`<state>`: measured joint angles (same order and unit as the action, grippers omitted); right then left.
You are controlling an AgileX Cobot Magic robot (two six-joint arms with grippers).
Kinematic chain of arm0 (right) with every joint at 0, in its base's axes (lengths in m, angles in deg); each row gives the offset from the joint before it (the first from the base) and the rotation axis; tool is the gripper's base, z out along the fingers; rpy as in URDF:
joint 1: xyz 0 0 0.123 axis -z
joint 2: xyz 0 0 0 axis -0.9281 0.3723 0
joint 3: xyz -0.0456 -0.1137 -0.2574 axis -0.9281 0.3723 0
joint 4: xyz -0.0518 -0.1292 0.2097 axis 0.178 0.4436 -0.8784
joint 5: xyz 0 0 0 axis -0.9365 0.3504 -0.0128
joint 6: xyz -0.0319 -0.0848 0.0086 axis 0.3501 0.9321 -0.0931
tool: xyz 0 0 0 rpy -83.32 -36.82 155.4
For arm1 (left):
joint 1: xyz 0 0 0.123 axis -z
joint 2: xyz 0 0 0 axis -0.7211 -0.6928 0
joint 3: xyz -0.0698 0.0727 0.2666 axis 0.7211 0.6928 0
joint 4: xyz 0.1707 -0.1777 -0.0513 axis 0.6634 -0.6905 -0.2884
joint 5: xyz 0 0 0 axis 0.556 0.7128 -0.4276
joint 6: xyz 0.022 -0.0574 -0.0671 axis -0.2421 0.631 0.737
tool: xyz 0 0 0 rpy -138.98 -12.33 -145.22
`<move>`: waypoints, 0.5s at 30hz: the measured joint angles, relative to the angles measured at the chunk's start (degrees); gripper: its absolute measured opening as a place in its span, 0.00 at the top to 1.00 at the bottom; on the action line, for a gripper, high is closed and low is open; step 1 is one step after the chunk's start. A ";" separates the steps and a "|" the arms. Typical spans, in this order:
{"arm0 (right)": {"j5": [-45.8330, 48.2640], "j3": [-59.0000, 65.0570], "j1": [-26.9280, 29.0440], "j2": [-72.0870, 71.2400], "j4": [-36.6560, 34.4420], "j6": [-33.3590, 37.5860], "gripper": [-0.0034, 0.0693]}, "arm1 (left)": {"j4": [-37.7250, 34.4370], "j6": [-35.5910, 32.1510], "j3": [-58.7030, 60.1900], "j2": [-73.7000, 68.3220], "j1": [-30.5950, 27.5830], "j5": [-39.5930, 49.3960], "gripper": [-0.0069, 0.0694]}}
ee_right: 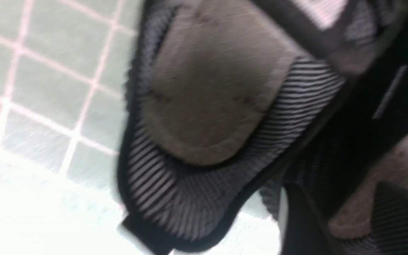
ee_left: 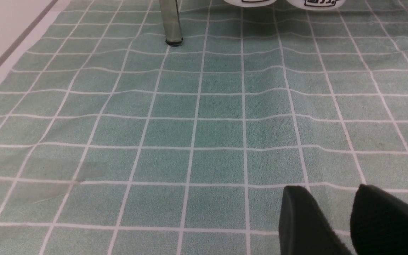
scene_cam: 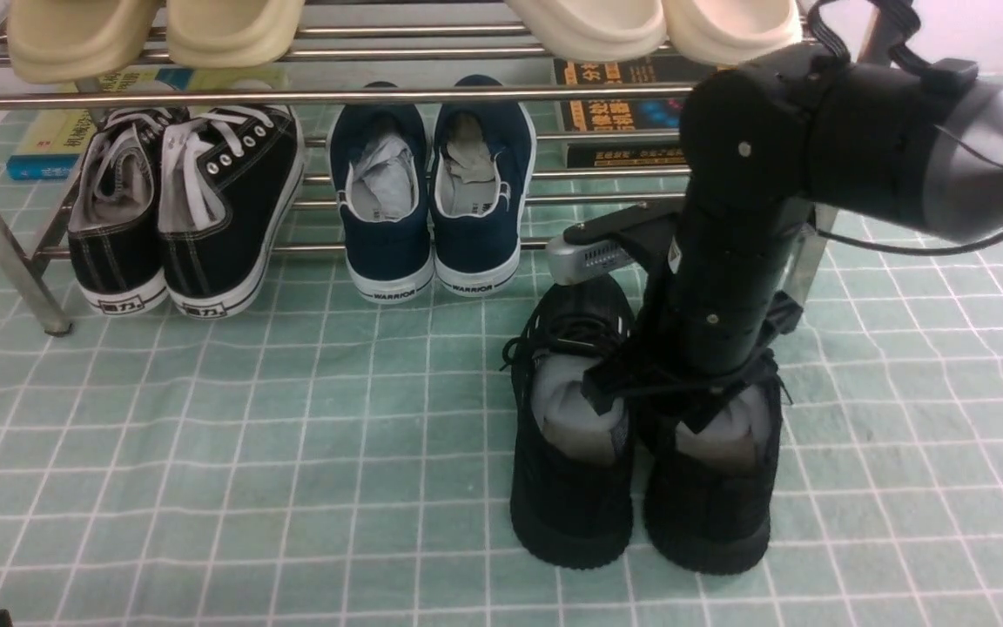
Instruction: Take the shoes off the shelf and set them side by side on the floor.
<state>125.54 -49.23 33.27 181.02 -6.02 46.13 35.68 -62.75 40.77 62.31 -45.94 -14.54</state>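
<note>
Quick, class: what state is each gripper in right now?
Left gripper: open, holding nothing.
Right gripper: down between the shoes; about half open; whether it is moving cannot be told.

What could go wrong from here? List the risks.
1. The right tool sits low between the collars of the shoes, near loose laces; lifting out could snag one and drag or tip a shoe.
2. The right arm stands close to the shelf; a careless retreat might knock its rail.
</note>
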 joint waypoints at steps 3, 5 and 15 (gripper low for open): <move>0.27 -0.37 0.00 -0.57 -0.44 2.92 0.50 | 0.00 0.00 0.00 0.00 0.00 0.00 0.59; 0.34 -0.37 0.00 -1.59 -0.66 3.73 0.52 | 0.00 0.00 0.00 0.00 0.00 0.00 0.59; 0.66 2.04 0.00 -17.04 -1.47 3.86 0.83 | 0.00 0.00 0.00 0.00 0.00 0.00 0.59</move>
<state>126.20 -47.20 33.27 163.98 -7.49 49.98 35.68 -62.75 40.77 62.31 -45.94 -14.54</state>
